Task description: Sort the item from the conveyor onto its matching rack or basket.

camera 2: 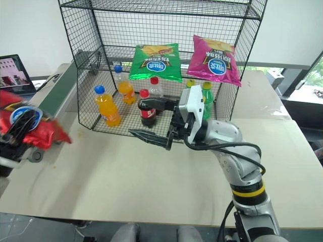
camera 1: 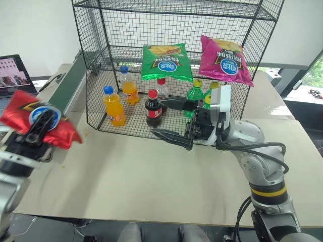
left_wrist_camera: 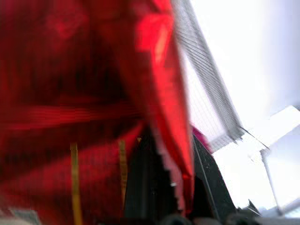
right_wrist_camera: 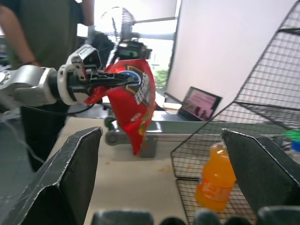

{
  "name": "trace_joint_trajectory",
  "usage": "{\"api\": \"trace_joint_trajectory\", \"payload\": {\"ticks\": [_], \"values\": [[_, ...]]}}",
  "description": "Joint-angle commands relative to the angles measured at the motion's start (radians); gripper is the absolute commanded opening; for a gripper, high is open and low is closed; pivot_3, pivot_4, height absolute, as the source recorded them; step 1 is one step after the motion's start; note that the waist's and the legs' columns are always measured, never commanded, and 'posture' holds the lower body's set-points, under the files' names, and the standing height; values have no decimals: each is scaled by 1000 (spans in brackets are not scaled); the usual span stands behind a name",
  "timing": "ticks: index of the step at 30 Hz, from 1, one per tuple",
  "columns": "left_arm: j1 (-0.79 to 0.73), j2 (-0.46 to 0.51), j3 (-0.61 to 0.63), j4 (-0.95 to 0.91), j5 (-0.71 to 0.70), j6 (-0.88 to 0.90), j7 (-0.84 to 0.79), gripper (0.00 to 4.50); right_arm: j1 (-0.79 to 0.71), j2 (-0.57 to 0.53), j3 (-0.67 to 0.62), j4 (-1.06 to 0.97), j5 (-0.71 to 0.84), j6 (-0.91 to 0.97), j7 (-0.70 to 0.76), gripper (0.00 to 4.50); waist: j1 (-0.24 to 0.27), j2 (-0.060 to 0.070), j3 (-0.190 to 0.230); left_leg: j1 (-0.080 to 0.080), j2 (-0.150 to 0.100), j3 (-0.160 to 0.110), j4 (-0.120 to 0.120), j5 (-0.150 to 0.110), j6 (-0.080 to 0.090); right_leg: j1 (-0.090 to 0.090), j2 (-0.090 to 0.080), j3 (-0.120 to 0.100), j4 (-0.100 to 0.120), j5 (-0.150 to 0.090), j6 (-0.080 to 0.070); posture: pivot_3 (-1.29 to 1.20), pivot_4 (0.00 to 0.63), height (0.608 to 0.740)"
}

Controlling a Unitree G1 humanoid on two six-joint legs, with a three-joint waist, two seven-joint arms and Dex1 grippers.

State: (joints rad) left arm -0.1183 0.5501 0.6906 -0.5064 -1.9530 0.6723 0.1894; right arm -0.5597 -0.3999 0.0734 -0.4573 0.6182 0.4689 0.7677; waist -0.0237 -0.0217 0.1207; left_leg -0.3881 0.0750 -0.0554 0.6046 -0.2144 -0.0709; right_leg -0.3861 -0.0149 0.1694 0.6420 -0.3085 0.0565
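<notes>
- Red chip bag is off the belt, pinched in the left gripper with both fingers clamped across its front; it hangs in the air at the table's near left corner.
- Conveyor runs along the left side behind the bag, beside the rack's left wall.
- Step, as I read it: pick is done, carry to the rack is in hand. Placement not yet done.
- Rack stands at the back of the table, open front facing the robot. Green chip bag and magenta chip bag hang side by side at mid-tier.
- Next move likely needs the bag swung right and forward to that chip tier. Free room looks best left of the green bag.
- Bottom tier holds two orange bottles, a cola bottle, another red-capped bottle and three green ones.
- Right gripper hovers just in front of the bottom tier, jaws spread wide, holding nothing. It sits near the centre of the rack opening, so it could crowd a low approach.
- Watch the rack's left front post and the wire shelf edges: crinkly foil may snag.
- Laptop sits at far left, behind the held bag. Person stands beyond the conveyor end.
</notes>
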Motion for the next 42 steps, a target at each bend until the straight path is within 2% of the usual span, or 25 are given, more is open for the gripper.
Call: {"api": "trace_joint_trajectory", "payload": {"ticks": [1,5,8,13,17,30,36,42], "values": [[-190,-7,-96,-3,-19,-40,55,85,-13,13,-39,-64,-14,-19,-73,4500,3,0,0,0,0,0,0,0,0,0,0,0,0,0,0,0,150,740],[-444,-4,-202,163,-19,-32,43,85,-51,64,-68,-80,-67,-57,-195,4500,4,1,0,-1,0,0,0,0,0,0,0,0,-1,0,0,0,150,740],[-555,-15,-238,305,7,-47,10,85,-54,70,-69,-88,-94,-58,-235,4500,6,1,0,-1,0,0,0,0,0,0,0,0,0,0,0,0,150,740],[-607,-69,-253,554,98,-39,-79,85,-24,64,-69,-133,-116,-38,-290,4500,7,3,0,0,0,0,0,0,0,0,0,0,0,0,0,0,150,740],[-636,-132,-237,686,179,-69,-117,85,-6,61,-66,-165,-122,-23,-320,4500,9,3,0,-1,0,0,1,1,0,0,0,0,0,0,0,0,150,740],[-807,-230,-213,714,196,-16,-155,85,3,41,-55,-187,-127,-13,-336,4500,11,2,0,-2,0,0,1,1,0,0,0,-1,-1,0,1,0,150,740],[-884,-248,-188,777,207,1,-239,85,-3,51,-50,-182,-129,-16,-347,4500,11,2,0,-2,0,0,1,1,0,0,0,-1,-1,0,1,0,150,740],[-859,-255,-173,882,298,-7,-301,85,-10,56,-47,-179,-133,-15,-349,4500,9,2,0,-1,0,0,1,1,0,0,0,-1,-1,0,1,0,150,740]]}}
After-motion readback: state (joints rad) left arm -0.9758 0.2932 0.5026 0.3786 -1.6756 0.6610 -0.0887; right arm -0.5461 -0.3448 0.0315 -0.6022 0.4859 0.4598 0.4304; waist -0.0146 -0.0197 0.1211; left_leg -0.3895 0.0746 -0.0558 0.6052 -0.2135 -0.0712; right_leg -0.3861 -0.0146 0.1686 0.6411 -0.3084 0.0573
